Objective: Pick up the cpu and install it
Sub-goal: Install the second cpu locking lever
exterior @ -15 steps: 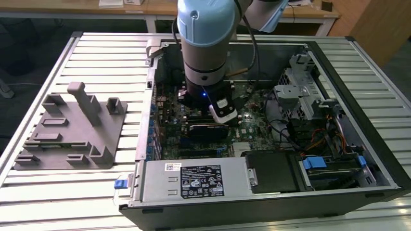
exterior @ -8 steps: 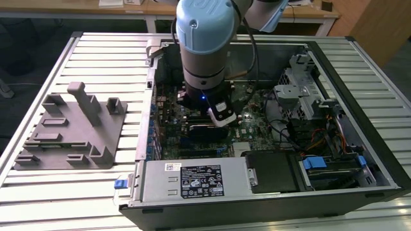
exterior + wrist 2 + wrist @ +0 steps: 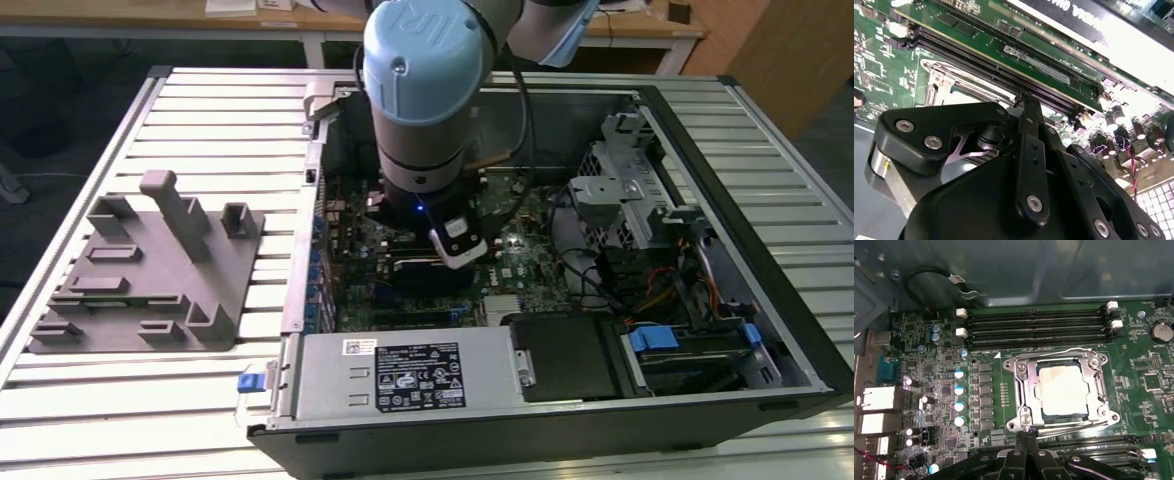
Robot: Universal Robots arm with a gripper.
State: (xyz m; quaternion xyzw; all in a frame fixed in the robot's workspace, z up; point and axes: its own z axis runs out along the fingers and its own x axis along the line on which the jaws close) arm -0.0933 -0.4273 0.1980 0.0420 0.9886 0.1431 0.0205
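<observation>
While arm hangs over open computer case [image 3: 747, 300], cpu [image 3: 1063, 390] already sits in socket frame [image 3: 1024, 385], centre-right of first wrist view; gripper [image 3: 1026, 435] at lower centre, fingers [image 3: 1030, 440] pressed together, holding nothing, tips just beside frame's near edge; memory slots [image 3: 1034, 325] above socket, retention lever [image 3: 1074, 351] along frame. Risk, judged: closed tips catching lever or frame; chip possibly not fully seated, pins bent under load.
</observation>
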